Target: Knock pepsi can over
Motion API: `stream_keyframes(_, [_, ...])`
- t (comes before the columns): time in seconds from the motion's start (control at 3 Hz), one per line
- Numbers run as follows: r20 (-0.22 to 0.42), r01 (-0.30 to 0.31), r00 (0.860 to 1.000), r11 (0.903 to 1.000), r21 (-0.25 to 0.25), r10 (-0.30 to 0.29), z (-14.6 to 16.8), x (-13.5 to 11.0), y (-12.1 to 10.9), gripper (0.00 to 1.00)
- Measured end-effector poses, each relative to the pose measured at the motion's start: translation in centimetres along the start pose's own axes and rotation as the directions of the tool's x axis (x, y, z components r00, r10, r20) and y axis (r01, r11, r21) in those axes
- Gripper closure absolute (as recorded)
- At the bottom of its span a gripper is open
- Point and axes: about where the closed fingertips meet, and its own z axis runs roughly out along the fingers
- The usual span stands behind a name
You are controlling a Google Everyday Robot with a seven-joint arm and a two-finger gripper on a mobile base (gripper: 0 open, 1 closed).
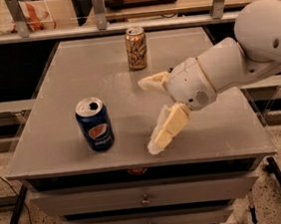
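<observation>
Right of the upright pepsi can [95,125], the gripper [147,116] gapes wide, arm [235,64] cropped

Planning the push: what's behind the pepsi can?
Bare table, with the tan can farther back. The pepsi can covers a small patch. The open gripper hovers at its right.

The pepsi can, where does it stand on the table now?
Camera view: the pepsi can stands upright at the front left of the table; the open gripper is to its right, not touching, and the tan-gold can stands at the far edge.
</observation>
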Motion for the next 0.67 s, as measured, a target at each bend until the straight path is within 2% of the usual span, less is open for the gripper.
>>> stream_keyframes(0.33, [0.102, 0.013, 0.995, 0.9999, -0.009, -0.012, 1.2, 0.1, 0.3, 0.0])
stream_keyframes(0.67, [0.254, 0.046, 0.966, 0.9986, -0.028, -0.037, 3.6, -0.1, 0.5, 0.0])
